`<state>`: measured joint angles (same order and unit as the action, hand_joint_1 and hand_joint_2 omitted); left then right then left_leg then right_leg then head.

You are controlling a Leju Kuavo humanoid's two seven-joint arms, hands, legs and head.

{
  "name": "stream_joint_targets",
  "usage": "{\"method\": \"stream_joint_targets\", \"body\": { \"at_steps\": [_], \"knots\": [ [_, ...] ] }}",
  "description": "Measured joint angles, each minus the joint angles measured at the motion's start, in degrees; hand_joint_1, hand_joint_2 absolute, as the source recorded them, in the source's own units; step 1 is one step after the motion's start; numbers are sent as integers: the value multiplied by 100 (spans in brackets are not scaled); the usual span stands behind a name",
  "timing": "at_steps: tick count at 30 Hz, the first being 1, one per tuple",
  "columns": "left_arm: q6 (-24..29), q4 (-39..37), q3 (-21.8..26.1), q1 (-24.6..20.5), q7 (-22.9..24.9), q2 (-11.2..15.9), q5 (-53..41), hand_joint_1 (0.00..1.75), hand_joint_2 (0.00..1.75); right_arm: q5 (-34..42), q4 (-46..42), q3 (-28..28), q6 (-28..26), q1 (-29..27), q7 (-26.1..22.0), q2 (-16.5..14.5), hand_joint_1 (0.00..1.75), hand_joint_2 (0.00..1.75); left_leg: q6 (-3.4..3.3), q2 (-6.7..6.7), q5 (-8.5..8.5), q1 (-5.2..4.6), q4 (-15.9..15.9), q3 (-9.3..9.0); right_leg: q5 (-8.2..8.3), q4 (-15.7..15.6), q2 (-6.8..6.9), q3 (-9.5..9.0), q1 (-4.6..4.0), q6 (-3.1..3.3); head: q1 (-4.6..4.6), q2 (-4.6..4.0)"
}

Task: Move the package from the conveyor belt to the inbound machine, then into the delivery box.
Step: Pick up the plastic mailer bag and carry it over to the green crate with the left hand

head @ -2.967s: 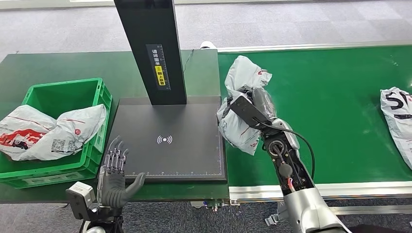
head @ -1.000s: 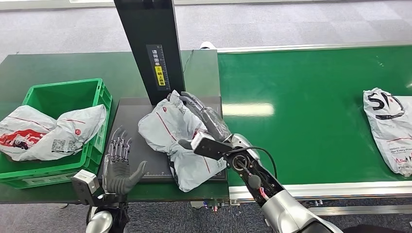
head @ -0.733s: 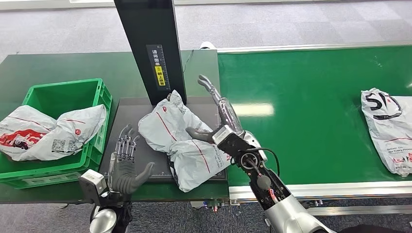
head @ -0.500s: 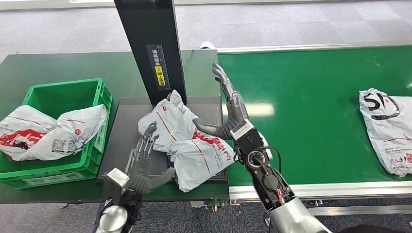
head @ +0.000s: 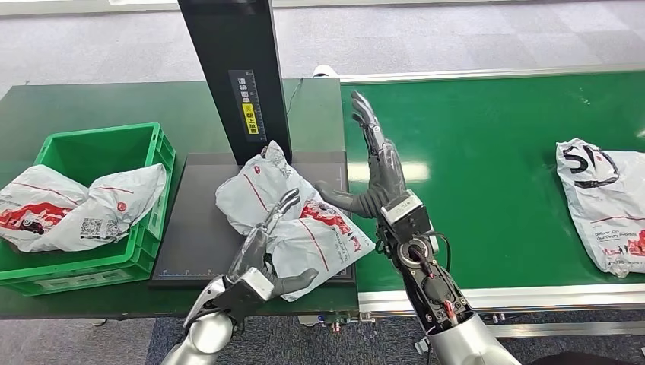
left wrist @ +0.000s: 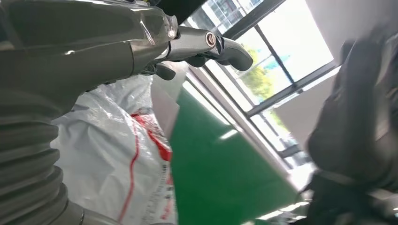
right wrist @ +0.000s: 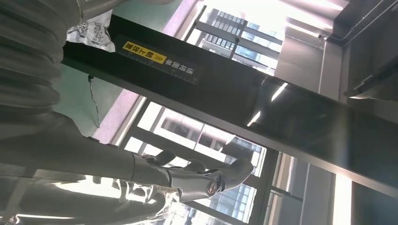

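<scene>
The package (head: 293, 220) lies crumpled on the black plate of the inbound machine (head: 198, 228), in the middle of the worktop (head: 91, 103). It is a grey-white bag with red marks, and one corner hangs past the plate's edge at about 4 o'clock.

The left hand (head: 262, 255) comes up from 6 o'clock. Its fingers (head: 283, 205) are open in the air above the package and its thumb sits at the bag's near edge. It hovers over the bag, but is not yet gripping it. In the left wrist view the bag (left wrist: 122, 154) fills the space right under the hand (left wrist: 94, 51).

The right hand (head: 376, 179) is just beside the package at 3 o'clock. It holds nothing, and its fingers point straight up and away over the conveyor belt (head: 494, 190). Its thumb reaches toward the bag.

The machine's tall black post (head: 236, 76) stands right behind the package at 12 o'clock, with a yellow label (head: 249, 112) on it.

The delivery box (head: 91, 156) is a green crate at 9 o'clock. Another bag (head: 76, 205) lies in it and hangs over its side.

Far off at 3 o'clock, one more bag (head: 605, 201) lies on the belt, well apart from both hands.
</scene>
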<state>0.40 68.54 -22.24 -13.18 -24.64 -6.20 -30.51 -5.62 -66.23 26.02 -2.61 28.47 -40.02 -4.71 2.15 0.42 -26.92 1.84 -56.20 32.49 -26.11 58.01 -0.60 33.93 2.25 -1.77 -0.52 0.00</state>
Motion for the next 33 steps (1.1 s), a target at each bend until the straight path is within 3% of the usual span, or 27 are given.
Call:
{"method": "stream_joint_targets", "body": {
  "at_steps": [6, 17, 18, 21, 22, 33],
  "knots": [
    [394, -859, -279, -341, 935, 19, -1178, 0, 175, 4, -142, 9, -61, -4, 0, -1, 0, 175, 0, 2, 0, 0, 0, -1, 1, 0, 0, -3, 0, 0, 1, 0],
    [229, -1636, 99, -448, 1542, -67, -1024, 2, 175, -119, -144, 18, -56, 19, 0, -98, 0, 175, 0, 0, 0, 0, 1, 0, 0, 0, 0, -4, 0, 0, 0, 0],
    [212, -1663, 139, -448, 1543, -73, -1002, 21, 175, -119, -144, 19, -56, 17, 0, -105, 0, 175, 0, 0, 0, 0, 1, 0, 0, 0, 0, -4, 0, 0, 0, 0],
    [174, -1714, 233, -446, 1542, -83, -981, 145, 175, -118, -150, 22, -54, 15, 0, -117, 0, 175, 0, 0, 0, 0, 1, -2, 0, 0, 0, -7, 0, 0, 0, 0],
    [162, -1721, 258, -444, 1538, -85, -978, 169, 175, -119, -156, 24, -51, 14, 0, -119, 0, 175, 0, 0, 0, 0, 1, -3, 0, 0, 0, -8, 0, 0, 0, 0],
    [265, -1670, 472, -386, 1339, -89, -865, 175, 175, -119, -258, 33, -30, -16, 0, -119, 0, 175, 0, -2, 0, 0, 1, -8, 0, 1, 1, -14, 0, 0, 0, 0]
  ]
}}
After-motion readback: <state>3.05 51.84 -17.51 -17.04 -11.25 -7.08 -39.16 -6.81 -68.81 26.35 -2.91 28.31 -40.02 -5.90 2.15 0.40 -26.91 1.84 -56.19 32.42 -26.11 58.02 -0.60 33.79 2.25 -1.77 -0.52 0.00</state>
